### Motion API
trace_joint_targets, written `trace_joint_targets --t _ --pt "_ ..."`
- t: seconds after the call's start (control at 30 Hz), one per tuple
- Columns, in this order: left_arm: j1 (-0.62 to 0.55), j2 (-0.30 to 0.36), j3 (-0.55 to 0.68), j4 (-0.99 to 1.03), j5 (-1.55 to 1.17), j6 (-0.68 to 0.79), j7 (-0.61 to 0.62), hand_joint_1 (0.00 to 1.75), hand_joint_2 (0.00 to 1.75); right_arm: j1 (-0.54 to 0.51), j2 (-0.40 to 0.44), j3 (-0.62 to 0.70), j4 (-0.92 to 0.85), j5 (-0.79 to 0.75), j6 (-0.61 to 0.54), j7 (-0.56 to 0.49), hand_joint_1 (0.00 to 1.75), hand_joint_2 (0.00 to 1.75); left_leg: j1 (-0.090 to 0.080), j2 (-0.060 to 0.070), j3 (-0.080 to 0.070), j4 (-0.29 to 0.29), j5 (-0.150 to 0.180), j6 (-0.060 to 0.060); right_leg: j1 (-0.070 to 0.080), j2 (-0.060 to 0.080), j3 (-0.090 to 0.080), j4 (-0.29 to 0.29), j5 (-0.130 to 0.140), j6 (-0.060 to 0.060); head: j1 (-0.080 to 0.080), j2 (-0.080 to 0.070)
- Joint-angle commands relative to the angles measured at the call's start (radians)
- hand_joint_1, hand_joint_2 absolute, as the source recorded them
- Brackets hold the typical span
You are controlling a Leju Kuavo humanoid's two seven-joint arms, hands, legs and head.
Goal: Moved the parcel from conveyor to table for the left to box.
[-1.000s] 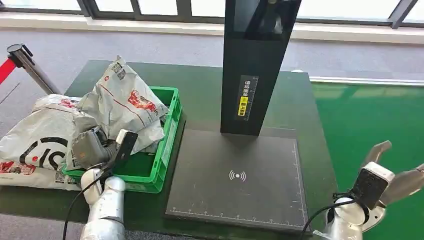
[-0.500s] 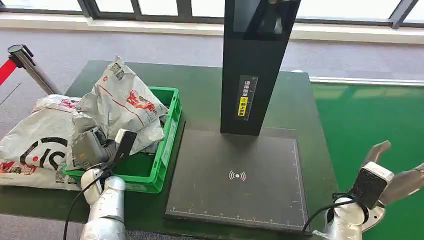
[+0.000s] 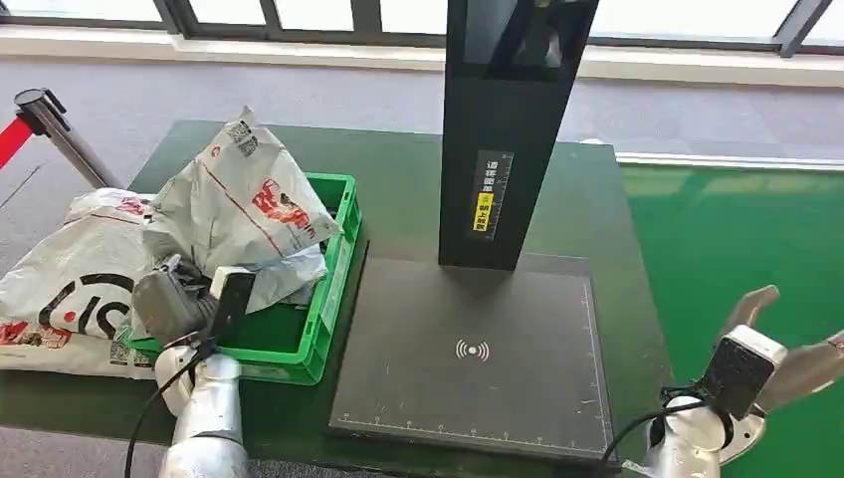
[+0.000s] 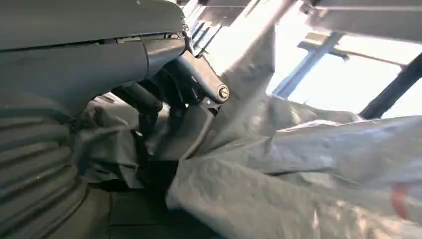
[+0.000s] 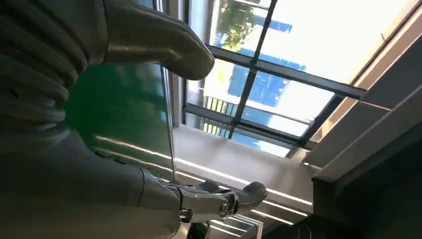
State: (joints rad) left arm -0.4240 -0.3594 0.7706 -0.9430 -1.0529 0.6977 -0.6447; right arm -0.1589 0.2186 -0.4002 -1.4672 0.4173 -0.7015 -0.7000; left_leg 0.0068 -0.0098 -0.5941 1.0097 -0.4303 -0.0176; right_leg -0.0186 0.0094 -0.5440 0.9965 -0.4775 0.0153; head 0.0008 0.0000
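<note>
- Holding a white parcel (image 3: 249, 204) over the green box (image 3: 328, 299), the left hand (image 3: 174, 304) has its fingers (image 4: 149, 104) closed on the crinkly bag.
- The parcel leans on the box's back left corner, mostly in but not lying flat.
- I think the job is nearly done; the hand needs to let go.
- The right hand (image 3: 771, 344) is spread wide and holds nothing, above the green belt (image 3: 737, 239) by the table's right edge.
- More white bags (image 3: 75, 274) are piled at the left edge of the dark green table (image 3: 398, 189).
- A black mat (image 3: 478, 349) and a tall black post (image 3: 513, 129) sit in the middle.
- Big windows (image 3: 328, 12) and grey carpet (image 3: 299, 95) are behind.
</note>
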Motion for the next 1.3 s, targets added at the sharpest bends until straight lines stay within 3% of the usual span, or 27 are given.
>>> trace_joint_targets --t 0.03,0.33,1.0,1.03,1.3 --pt "0.014 0.010 0.025 -0.025 0.004 0.000 0.028 0.00 0.00 -0.024 -0.008 -0.049 0.072 -0.005 0.003 0.002 0.00 1.75 0.000 0.001 -0.001 -0.001 0.000 0.000 0.000 0.000 -0.001 -0.002 0.000 -0.001 0.000 0.000" --pt "0.012 0.010 0.044 -0.025 0.029 0.000 -0.017 0.00 0.00 -0.034 -0.009 -0.052 0.084 0.001 0.003 0.002 0.00 1.75 0.000 0.000 -0.004 -0.001 0.000 0.000 0.000 0.000 -0.003 -0.002 0.001 -0.001 0.000 0.000" --pt "0.040 0.010 0.012 -0.096 -0.014 0.000 0.024 0.00 0.00 -0.027 -0.009 -0.050 0.088 -0.006 0.003 0.002 0.00 1.75 0.001 0.001 -0.005 -0.002 0.001 0.000 0.001 -0.001 -0.005 -0.003 0.001 -0.002 0.000 0.000" --pt "0.042 0.010 0.008 -0.103 -0.013 0.000 0.030 0.00 1.75 -0.025 -0.008 -0.052 0.085 -0.006 0.003 0.002 0.00 1.75 0.001 0.001 -0.006 -0.002 0.000 0.000 0.001 -0.001 -0.005 -0.002 0.001 -0.002 0.000 0.000" --pt "0.081 0.010 -0.051 -0.219 -0.090 0.000 0.123 0.00 1.75 -0.011 0.000 -0.060 0.068 -0.007 0.003 0.002 0.00 1.75 0.000 -0.001 -0.007 0.000 0.000 0.000 0.000 -0.001 -0.006 -0.001 0.000 -0.001 0.000 0.000"
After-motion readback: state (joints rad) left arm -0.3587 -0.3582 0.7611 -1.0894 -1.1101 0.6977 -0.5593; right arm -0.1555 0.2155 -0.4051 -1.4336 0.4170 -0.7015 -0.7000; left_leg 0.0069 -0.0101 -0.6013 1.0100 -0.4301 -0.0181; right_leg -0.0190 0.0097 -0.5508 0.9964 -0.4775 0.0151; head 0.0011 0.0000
